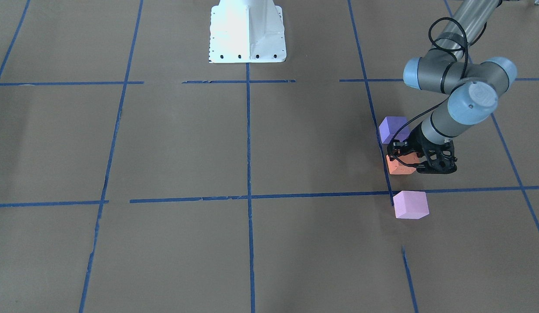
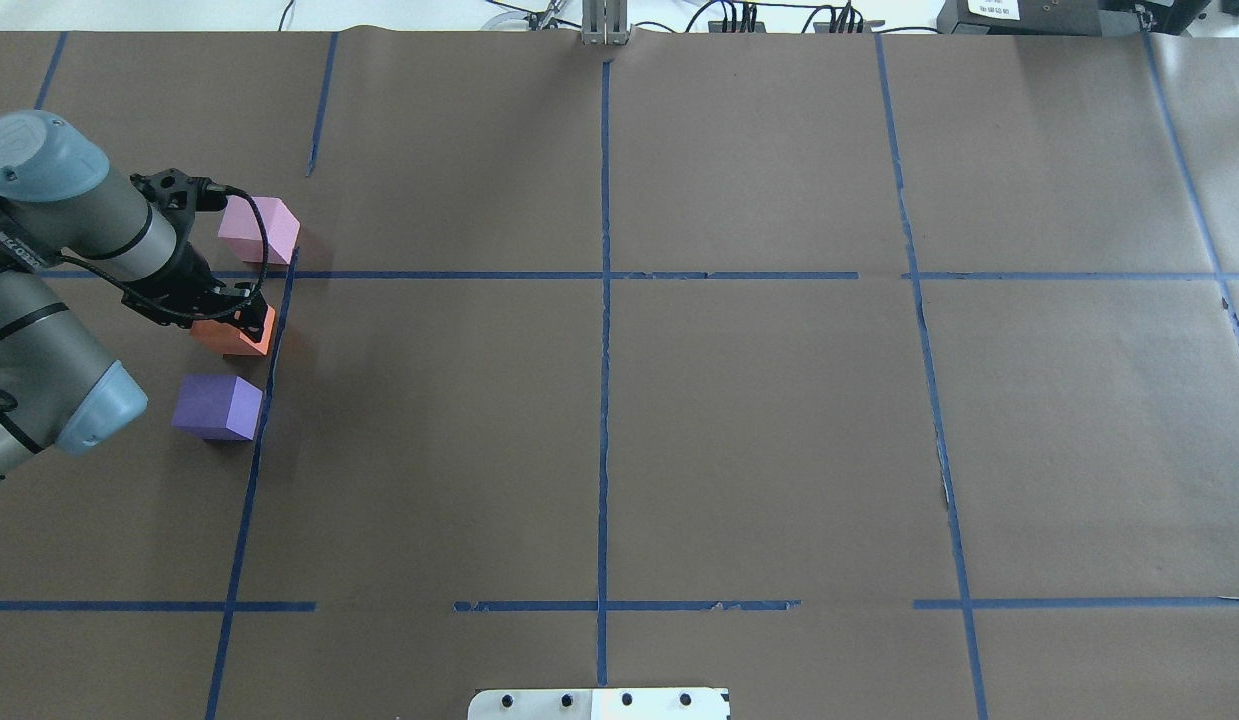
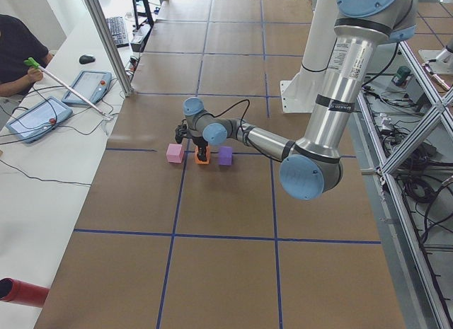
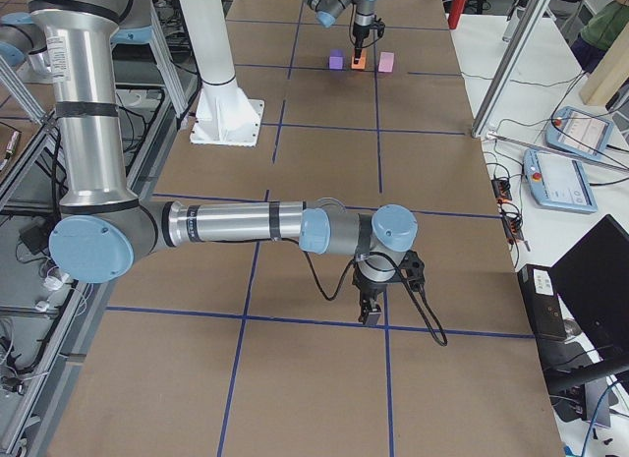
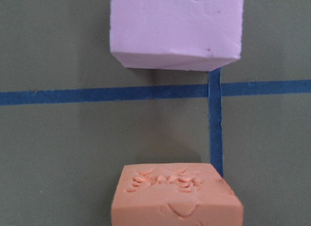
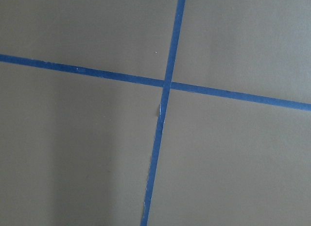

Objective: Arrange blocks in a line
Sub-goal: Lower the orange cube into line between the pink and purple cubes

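Three cubes stand in a row beside a blue tape line at the table's left side: the pale pink block (image 2: 259, 228), the orange block (image 2: 241, 338) in the middle, and the dark purple block (image 2: 217, 406). They are apart from each other. My left gripper (image 2: 234, 322) is down over the orange block (image 1: 397, 168) with its fingers against the block's sides, and the block rests on the table. The left wrist view shows the orange block (image 5: 177, 201) close below and the pink block (image 5: 175, 29) beyond it. My right gripper (image 4: 371, 314) hovers far off over a tape crossing; I cannot tell whether it is open.
The table is covered in brown paper with a grid of blue tape (image 2: 604, 300). The white robot base (image 1: 247, 34) stands at the robot's edge. Tablets (image 3: 42, 117) and an operator are on a side bench beyond the far edge.
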You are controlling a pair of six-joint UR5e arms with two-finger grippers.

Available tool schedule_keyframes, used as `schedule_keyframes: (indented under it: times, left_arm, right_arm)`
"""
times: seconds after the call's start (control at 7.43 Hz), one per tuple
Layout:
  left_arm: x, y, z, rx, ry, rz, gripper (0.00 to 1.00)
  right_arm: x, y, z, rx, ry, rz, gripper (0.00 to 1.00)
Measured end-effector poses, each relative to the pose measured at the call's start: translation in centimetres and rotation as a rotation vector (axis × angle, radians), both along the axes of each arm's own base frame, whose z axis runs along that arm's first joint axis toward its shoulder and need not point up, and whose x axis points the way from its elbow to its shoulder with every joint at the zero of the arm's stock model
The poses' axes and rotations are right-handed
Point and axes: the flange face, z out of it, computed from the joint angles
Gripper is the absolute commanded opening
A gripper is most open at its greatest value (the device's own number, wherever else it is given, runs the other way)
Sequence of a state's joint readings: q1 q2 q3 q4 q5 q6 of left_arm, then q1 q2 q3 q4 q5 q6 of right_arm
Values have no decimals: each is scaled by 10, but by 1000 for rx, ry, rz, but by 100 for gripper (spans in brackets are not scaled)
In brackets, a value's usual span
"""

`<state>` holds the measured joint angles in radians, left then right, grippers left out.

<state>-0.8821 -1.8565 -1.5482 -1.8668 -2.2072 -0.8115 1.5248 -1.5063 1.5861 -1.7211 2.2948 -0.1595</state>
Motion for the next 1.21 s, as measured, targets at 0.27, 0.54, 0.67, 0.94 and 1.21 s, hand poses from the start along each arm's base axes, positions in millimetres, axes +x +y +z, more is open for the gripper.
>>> schedule_keyframes:
  times: [0.27,0.54,0.67,0.94,1.21]
  left_arm:
    - [2,0,2,-4,-2,3,47]
    - [4,0,3,-6,-3,6,70]
    - [5,-1,3,-6,-3,6,77]
    - [7,-1,4,-9,-6,8,91]
    - [8,-1,7,-12,-10,8,100]
  right_arm:
    - [0,0,0,0,0,0,100]
    - [0,0,0,0,0,0,100]
    - [0,0,0,0,0,0,100]
    - [0,0,0,0,0,0,100]
    - [0,0,0,0,0,0,100]
